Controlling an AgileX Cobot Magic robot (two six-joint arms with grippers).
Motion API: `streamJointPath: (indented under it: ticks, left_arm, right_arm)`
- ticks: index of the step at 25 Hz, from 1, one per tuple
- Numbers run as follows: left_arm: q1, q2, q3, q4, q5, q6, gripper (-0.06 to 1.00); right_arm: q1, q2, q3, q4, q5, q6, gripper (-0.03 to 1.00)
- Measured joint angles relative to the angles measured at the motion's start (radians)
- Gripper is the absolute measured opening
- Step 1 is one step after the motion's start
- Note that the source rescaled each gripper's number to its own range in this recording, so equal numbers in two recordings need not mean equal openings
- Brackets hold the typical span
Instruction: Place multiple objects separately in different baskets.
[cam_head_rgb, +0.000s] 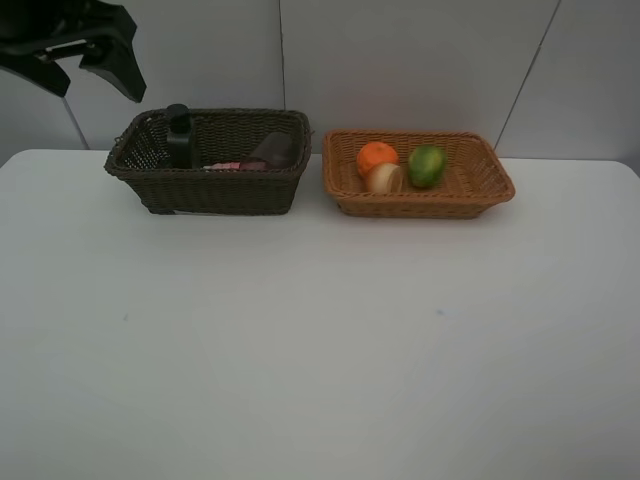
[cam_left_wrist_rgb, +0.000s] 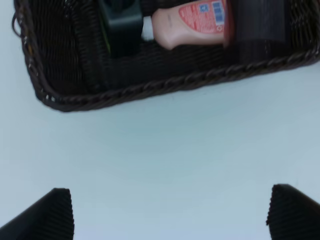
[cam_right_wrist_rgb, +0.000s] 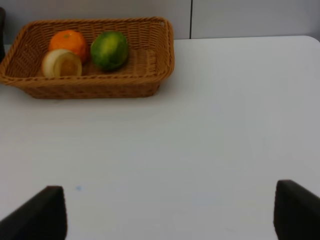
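Both fingers (cam_left_wrist_rgb: 170, 212) (cam_right_wrist_rgb: 170, 212) were wide open, holding nothing. Only the left wrist view showed the pink bottle (cam_left_wrist_rgb: 192, 22) lying flat along the dark basket (cam_left_wrist_rgb: 150, 87).

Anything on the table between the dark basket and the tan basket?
Nothing: only a narrow bare gap separates the dark basket and the tan basket, per the exterior high view.

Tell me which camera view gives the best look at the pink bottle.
The left wrist view: the pink bottle lies on its side in the dark basket, close up, with its red label visible. The exterior high view shows only a pink sliver above the basket's front wall. The right wrist view doesn't show it at all.
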Motion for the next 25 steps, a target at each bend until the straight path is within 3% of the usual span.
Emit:
streamJointPath:
  ticks: [12,18,25]
  left_arm:
    - [0.0,-0.637,0.383,0.0,-0.058,-0.002,1.0]
    - [0.0,-0.88,0.467,0.0,0.021,-0.002,1.0]
    - [0.0,-1.028,0.532,-0.003,0.113,-0.003,1.0]
  right_arm:
    - [0.0,0.0,0.0,0.0,0.0,0.0,0.79]
    - [0.0,0.0,0.0,0.0,0.0,0.0,0.79]
    - [0.0,0.0,0.0,0.0,0.0,0.0,0.79]
